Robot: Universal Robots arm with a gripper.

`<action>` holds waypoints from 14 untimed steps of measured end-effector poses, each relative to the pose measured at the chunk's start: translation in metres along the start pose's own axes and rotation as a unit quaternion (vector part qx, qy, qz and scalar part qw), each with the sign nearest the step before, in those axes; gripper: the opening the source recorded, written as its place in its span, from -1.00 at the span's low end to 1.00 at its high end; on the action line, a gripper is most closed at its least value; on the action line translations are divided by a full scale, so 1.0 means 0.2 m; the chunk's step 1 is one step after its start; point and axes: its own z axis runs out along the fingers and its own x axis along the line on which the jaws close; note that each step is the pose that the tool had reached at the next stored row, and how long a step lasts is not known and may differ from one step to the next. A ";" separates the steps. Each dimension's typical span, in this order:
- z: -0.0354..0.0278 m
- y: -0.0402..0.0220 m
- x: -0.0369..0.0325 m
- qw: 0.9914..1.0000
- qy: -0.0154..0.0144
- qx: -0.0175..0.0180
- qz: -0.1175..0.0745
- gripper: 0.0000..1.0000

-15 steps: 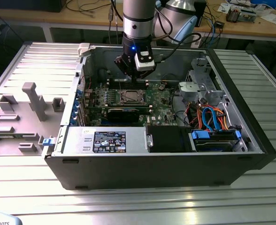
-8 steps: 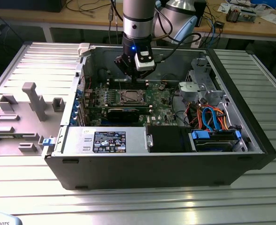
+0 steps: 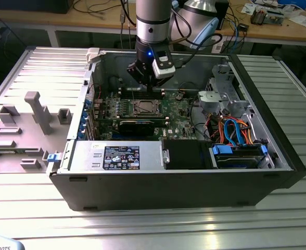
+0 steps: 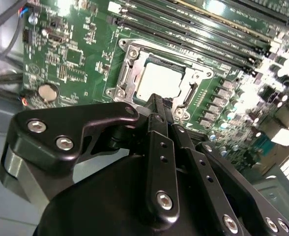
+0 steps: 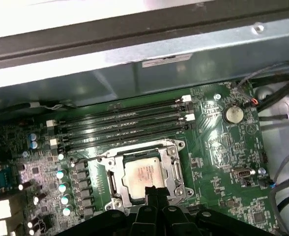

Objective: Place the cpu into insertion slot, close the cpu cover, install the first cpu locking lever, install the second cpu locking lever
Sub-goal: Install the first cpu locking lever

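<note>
The cpu (image 5: 143, 176) lies in the insertion slot (image 5: 110, 168), and the cpu cover (image 5: 169, 167) sits flat around it. The pincer (image 5: 154, 192) hovers at the cover's edge, its fingertips together and holding nothing. For the locking, I judge it best to press slowly and keep off the chip. The exterior view adds the whole computer case (image 3: 194, 182); the wrist views give the socket closely.

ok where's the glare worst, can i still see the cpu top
In the second wrist view glare washes the cpu top nearly white and blows out the motherboard beside it; in the first wrist view the cpu has only a mild sheen; in the exterior view reflections streak the metal table.
</note>
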 end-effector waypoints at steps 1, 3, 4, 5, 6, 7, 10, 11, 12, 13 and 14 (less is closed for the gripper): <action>0.000 0.000 0.000 1.000 0.000 0.000 -0.009 -0.79; 0.000 0.000 0.000 1.000 0.001 -0.001 -0.026 -0.79; 0.000 0.000 0.000 1.000 0.001 -0.001 -0.027 -0.79; 0.000 0.000 0.000 1.000 0.001 -0.001 -0.027 -0.79; 0.000 0.000 0.000 1.000 0.001 -0.001 -0.028 -0.79; 0.000 0.000 0.000 1.000 0.001 -0.001 -0.028 -0.79; 0.000 0.000 0.000 1.000 0.001 -0.001 -0.028 -0.79; 0.000 0.000 0.000 1.000 0.001 -0.001 -0.028 -0.79; 0.000 0.000 0.000 1.000 0.000 -0.001 -0.028 -0.79; 0.000 0.000 0.000 1.000 -0.001 -0.001 -0.028 -0.79; 0.001 -0.001 0.002 1.000 -0.002 -0.001 -0.028 -0.79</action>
